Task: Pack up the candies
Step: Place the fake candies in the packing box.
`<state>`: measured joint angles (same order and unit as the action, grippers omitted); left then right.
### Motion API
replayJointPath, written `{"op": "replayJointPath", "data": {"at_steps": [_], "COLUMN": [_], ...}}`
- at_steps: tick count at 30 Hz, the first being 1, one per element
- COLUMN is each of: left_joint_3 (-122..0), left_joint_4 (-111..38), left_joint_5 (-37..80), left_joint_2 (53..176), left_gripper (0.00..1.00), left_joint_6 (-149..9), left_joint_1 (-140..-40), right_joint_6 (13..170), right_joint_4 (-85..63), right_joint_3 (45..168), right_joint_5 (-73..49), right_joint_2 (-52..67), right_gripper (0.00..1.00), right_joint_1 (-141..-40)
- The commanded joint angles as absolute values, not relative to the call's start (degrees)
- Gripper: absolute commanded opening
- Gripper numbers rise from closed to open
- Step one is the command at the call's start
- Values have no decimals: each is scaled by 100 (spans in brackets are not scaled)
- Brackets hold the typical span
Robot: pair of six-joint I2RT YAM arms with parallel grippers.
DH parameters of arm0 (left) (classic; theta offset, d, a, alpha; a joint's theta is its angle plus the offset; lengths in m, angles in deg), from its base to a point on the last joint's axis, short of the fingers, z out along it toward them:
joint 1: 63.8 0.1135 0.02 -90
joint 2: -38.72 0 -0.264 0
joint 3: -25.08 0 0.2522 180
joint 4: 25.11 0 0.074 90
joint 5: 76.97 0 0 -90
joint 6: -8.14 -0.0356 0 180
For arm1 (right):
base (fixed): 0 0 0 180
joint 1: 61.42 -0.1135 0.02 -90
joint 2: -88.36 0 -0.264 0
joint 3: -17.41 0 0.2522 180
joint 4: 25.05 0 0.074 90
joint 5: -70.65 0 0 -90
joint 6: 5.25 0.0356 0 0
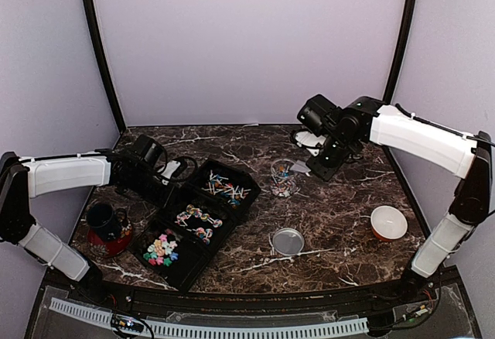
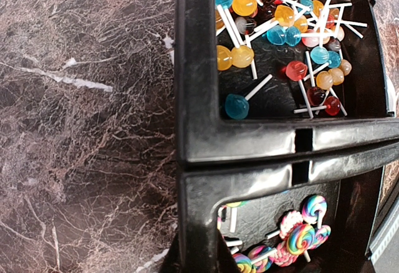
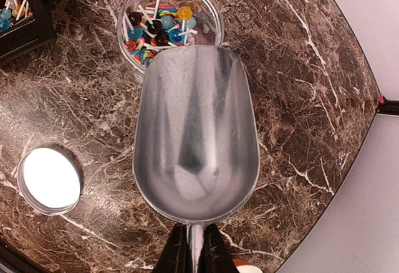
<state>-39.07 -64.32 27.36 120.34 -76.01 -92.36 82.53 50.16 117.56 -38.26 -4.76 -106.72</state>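
Beside one tray (image 1: 193,268) stands one jar (image 1: 284,177) (one lid (image 1: 288,241)).

Setting: robot test booth, lab type. Plain pale walls (image 1: 247,45) on black posts (image 1: 99,53); marble-pattern table (image 1: 348,207); white slotted cable duct (image 1: 232,329) along the near edge.

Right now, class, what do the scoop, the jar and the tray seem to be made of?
The scoop: metal, probably steel or aluminium; dull silver sheen with soft reflections. The jar: clear glass or plastic, can't tell which; candies show through its wall. The tray: black plastic, semi-glossy; moulded edges catch highlights.
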Motion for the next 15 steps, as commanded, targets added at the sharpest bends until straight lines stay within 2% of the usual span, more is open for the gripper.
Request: {"op": "replayJointPath", "data": {"at_steps": [1, 15], "left_joint_3": [-4053, -4061], "left_joint_4": [-6199, -6231], "left_joint_5": [3105, 3290], "left_joint_2": [11738, 11873], "left_gripper": [0, 0], "left_joint_6": [-7465, -7496], "left_joint_1": [-9200, -9208], "right_joint_6": [8296, 7763], "right_joint_4": [5051, 4730], "right_joint_3": [12030, 12597], "right_joint_5": [-3981, -3748], "right_joint_2": [-469, -666], "right_gripper": [0, 0], "right_joint_1": [-10779, -11859]}}
